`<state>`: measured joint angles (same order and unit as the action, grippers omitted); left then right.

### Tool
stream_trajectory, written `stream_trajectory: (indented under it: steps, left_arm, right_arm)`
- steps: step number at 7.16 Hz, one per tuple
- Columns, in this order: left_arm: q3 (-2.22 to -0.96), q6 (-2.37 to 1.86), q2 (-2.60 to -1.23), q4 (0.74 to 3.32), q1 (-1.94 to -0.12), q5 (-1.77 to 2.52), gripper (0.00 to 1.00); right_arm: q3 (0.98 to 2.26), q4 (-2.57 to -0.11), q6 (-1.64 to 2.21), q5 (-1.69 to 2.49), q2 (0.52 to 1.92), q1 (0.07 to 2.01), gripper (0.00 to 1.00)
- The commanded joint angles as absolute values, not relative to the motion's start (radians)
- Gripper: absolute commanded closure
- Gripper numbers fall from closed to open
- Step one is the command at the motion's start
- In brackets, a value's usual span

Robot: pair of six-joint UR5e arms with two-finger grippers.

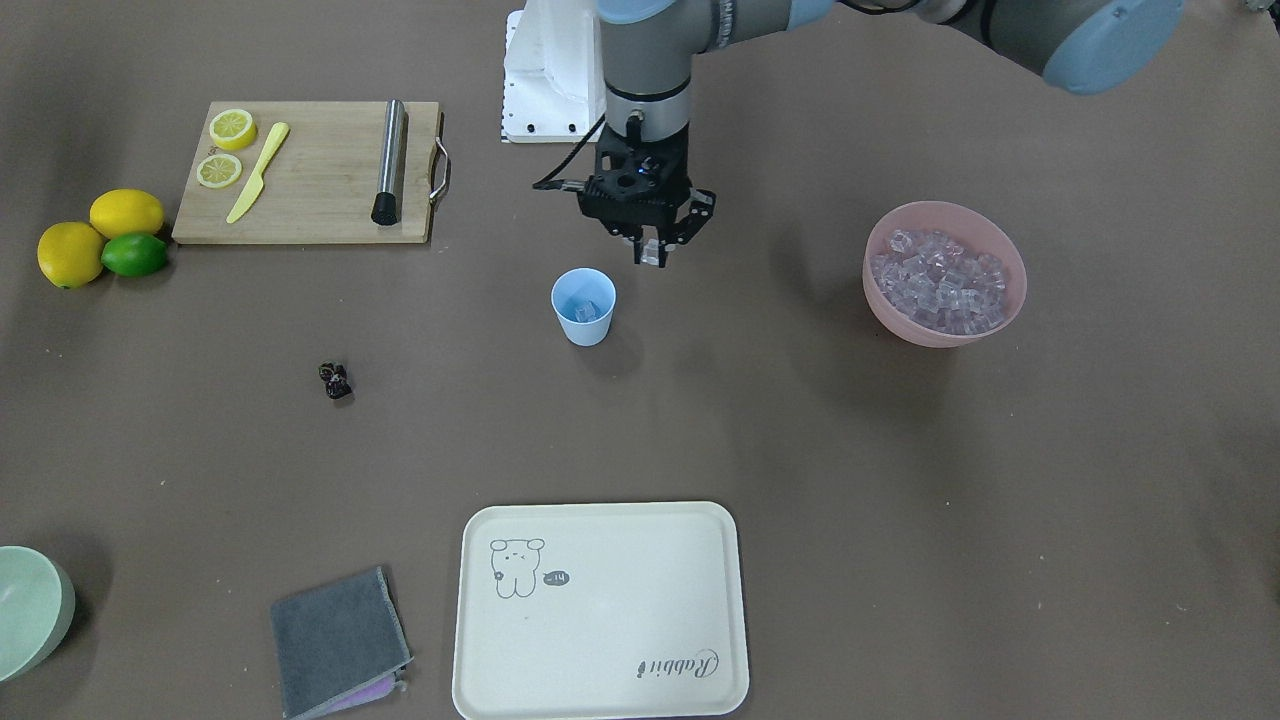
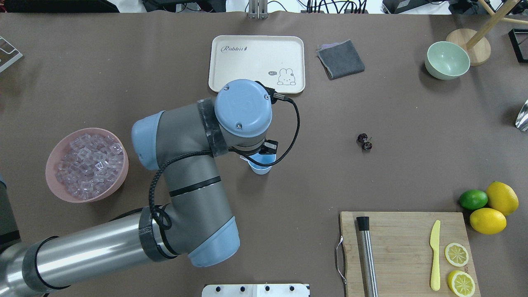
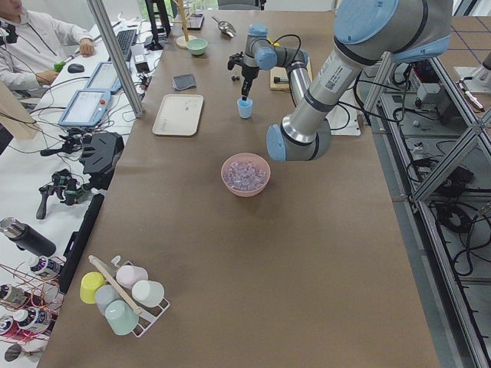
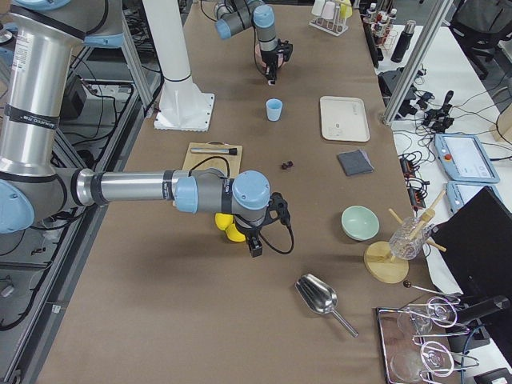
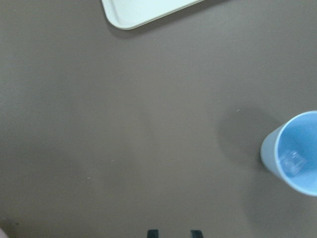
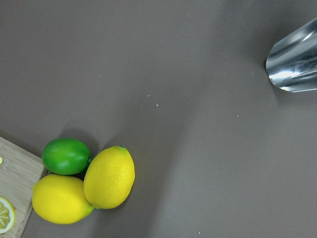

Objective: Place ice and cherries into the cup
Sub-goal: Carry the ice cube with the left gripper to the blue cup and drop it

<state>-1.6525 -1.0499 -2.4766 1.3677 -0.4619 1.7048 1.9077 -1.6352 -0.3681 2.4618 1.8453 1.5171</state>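
Note:
The light-blue cup stands mid-table with one clear ice cube inside; it also shows in the overhead view. My left gripper hovers just beside the cup, on the pink bowl's side of it. Its fingers are closed to a narrow gap on a small clear ice cube. The heap of ice fills a pink bowl. The dark cherries lie alone on the table, apart from the cup. My right gripper hangs near the lemons; I cannot tell whether it is open or shut.
A cutting board holds lemon slices, a yellow knife and a metal rod. Two lemons and a lime lie beside it. There are also a cream tray, a grey cloth, a green bowl and a metal scoop.

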Motion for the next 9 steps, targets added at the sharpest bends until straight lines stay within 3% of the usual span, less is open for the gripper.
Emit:
stream_trajectory:
  steps: [1,3,4,5,7,9]
  left_arm:
    - [-1.575,-1.094,-2.517,1.417,-0.446,1.704,1.0]
    - [-1.575,-1.091,-2.517,1.43,-0.442,1.701,1.0]
    - [-1.574,-1.085,-2.516,1.433,-0.442,1.7,0.57]
    - [-1.577,-1.065,-2.514,1.434,-0.442,1.698,0.3]
    - [-1.616,-1.065,-2.507,1.427,-0.448,1.704,0.28]
    - [-1.835,-1.052,-2.318,1.42,-0.472,1.704,0.28]
  right_arm:
    - [1.914,-1.634,-0.367,2.462,1.844,1.517,0.0]
    - [1.916,-1.634,-0.367,2.464,1.842,1.517,0.0]
    - [1.917,-1.635,-0.367,2.464,1.842,1.517,0.0]
    - [1.917,-1.634,-0.367,2.465,1.844,1.517,0.0]
    - [1.919,-1.634,-0.368,2.464,1.844,1.517,0.0]
    - [1.919,-1.634,-0.367,2.464,1.844,1.517,0.0]
